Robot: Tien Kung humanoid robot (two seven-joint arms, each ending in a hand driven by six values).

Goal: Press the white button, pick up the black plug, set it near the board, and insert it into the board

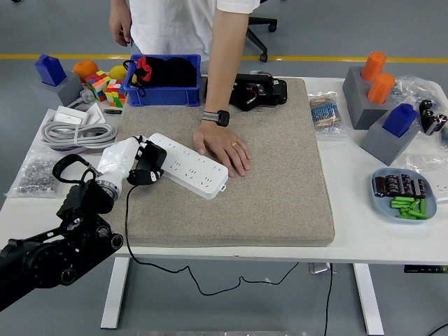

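Observation:
A white power strip (189,164) lies slanted on the grey felt mat (280,182). My left hand (142,164) comes in from the lower left and is shut on the black plug (149,165), holding it against the strip's left end. The plug's black cord (127,217) hangs down over the table's front edge. A person's hand (224,150) lies flat on the mat and rests on the strip's right end. The white button is not visible. My right arm is out of view.
A blue bin (166,80) and a black device (257,91) sit at the back of the mat. Coiled grey cable (73,133), coloured cubes (105,87) and a bag of small parts (35,175) lie at the left. Grey blocks (381,105) and a blue plate (406,196) stand at the right.

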